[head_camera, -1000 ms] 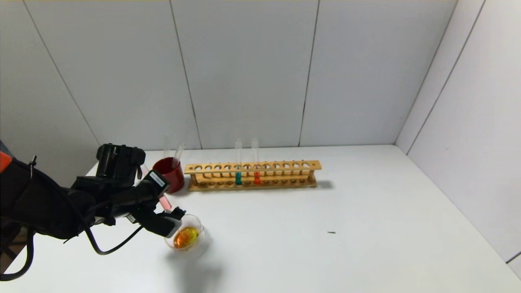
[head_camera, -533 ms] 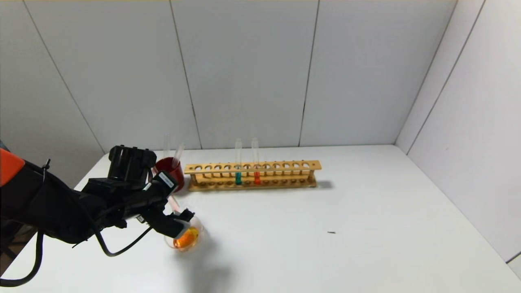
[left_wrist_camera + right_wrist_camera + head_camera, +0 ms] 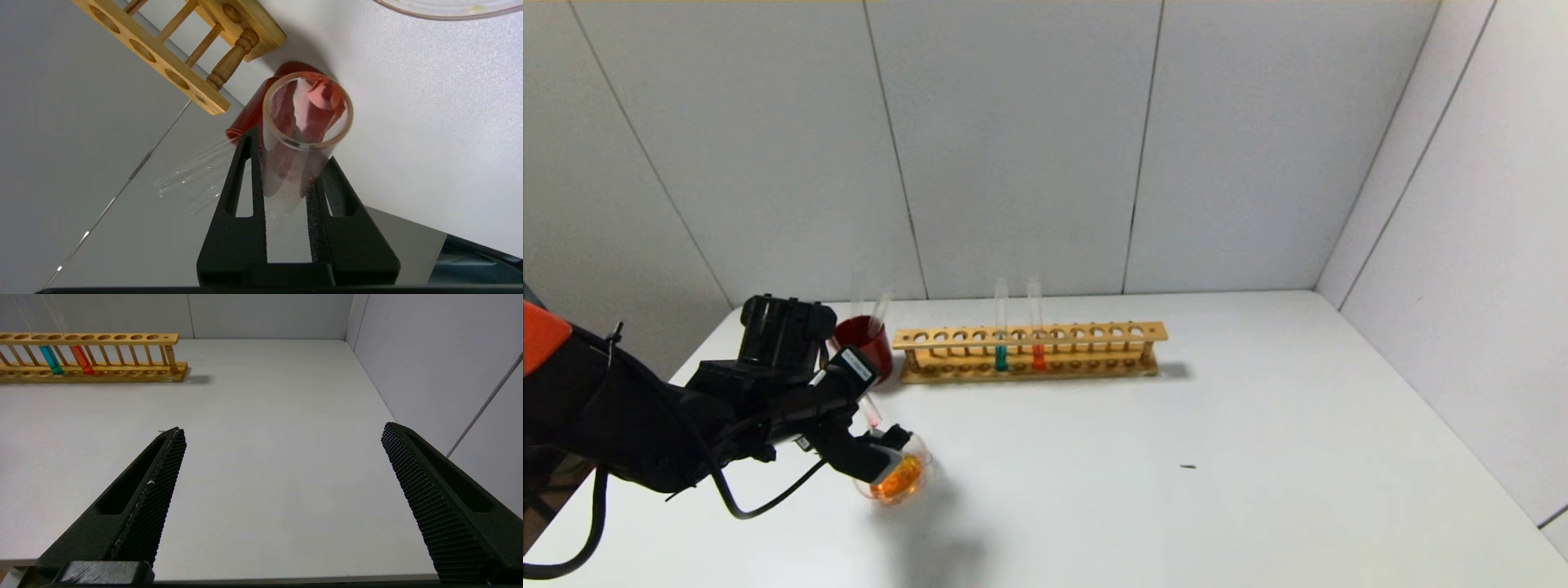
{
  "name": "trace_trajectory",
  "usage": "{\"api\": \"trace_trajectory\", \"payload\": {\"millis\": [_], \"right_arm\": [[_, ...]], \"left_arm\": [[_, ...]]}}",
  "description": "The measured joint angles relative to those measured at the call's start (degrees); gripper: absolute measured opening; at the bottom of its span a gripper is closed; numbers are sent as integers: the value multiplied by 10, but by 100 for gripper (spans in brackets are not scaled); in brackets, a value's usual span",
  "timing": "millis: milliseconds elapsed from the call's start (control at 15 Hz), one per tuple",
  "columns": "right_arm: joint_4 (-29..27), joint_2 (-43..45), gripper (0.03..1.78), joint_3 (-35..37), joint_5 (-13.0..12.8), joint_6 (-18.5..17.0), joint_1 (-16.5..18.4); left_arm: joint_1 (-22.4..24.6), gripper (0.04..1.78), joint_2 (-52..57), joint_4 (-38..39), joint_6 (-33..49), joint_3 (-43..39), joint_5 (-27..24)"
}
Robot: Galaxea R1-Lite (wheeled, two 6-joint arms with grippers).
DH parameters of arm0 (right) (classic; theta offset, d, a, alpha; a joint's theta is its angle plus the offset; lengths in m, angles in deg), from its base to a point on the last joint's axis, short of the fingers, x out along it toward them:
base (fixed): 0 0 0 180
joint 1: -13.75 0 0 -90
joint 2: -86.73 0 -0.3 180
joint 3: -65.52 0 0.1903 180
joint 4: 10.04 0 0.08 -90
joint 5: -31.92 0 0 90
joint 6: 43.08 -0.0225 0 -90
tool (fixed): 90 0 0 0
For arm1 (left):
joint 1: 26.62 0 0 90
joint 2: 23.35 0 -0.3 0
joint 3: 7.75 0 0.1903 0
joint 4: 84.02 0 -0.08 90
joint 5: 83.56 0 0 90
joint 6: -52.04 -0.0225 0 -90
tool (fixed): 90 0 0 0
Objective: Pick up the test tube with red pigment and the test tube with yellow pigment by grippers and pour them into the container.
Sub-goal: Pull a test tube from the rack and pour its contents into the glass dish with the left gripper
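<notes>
My left gripper (image 3: 882,437) is shut on a slim clear test tube (image 3: 872,412) and holds it tilted, mouth down, over the container (image 3: 922,465), a small clear glass dish with orange liquid in it. In the left wrist view the tube (image 3: 304,122) sits between the black fingers (image 3: 241,171); it shows only a pinkish-red film inside. The dish rim (image 3: 441,10) lies just beyond. I see no tube with yellow liquid. My right gripper (image 3: 284,430) is open and empty over bare table at the right, outside the head view.
A wooden rack (image 3: 1029,353) stands at the back with a teal-liquid tube (image 3: 1001,327) and an orange-red tube (image 3: 1037,327). A dark red cup (image 3: 866,347) left of it holds two empty tubes. White walls enclose the table.
My left gripper has moved slightly right and toward the front over the dish, then settled. The liquid in the dish has turned from yellow-orange to a more even orange.
</notes>
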State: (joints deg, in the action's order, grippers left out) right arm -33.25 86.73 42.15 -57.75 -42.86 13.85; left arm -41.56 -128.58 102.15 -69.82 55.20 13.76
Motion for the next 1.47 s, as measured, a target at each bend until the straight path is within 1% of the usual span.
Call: {"api": "trace_trajectory", "payload": {"millis": [200, 400, 733, 867, 1133, 1467], "right_arm": [[0, 0, 175, 0, 0, 0, 0], [0, 0, 175, 0, 0, 0, 0], [0, 0, 175, 0, 0, 0, 0], [0, 0, 175, 0, 0, 0, 0], [0, 0, 175, 0, 0, 0, 0], [0, 0, 175, 0, 0, 0, 0]], "left_arm": [[0, 33, 6, 0, -18, 1, 0], [-1, 33, 19, 0, -64, -1, 2], [-6, 33, 56, 0, -128, -18, 33], [-12, 33, 66, 1, -134, -24, 38], [-35, 33, 74, 20, -134, -27, 71], [-39, 33, 79, 21, -133, -30, 75]]}}
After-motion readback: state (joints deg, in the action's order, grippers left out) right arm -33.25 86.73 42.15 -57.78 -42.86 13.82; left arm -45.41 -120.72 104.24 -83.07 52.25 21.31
